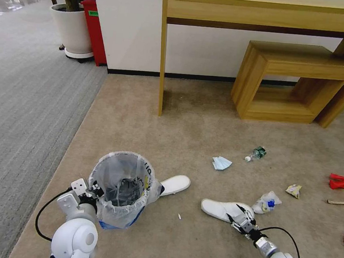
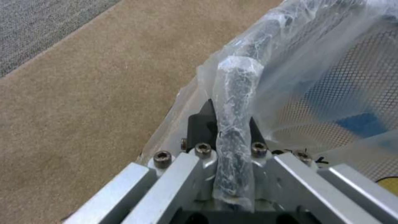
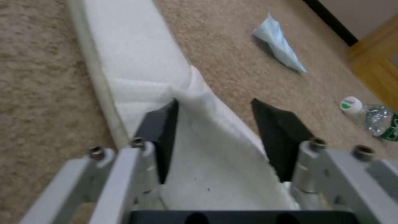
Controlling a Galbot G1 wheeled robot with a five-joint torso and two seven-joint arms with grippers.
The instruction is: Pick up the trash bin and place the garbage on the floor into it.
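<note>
On the carpet floor (image 1: 204,128), the left gripper (image 2: 230,124) jaws pinch the trash bin (image 1: 123,189) rim. The right gripper (image 3: 215,124) jaws straddle a white slipper (image 3: 136,62), spread apart; a second slipper (image 1: 175,184) lies half hidden behind the bin.

Wooden desk (image 1: 266,16) and low wooden stool (image 1: 296,81) against wall; potted plant (image 1: 70,25), red bin (image 1: 94,30) on grey carpet (image 1: 21,104).
</note>
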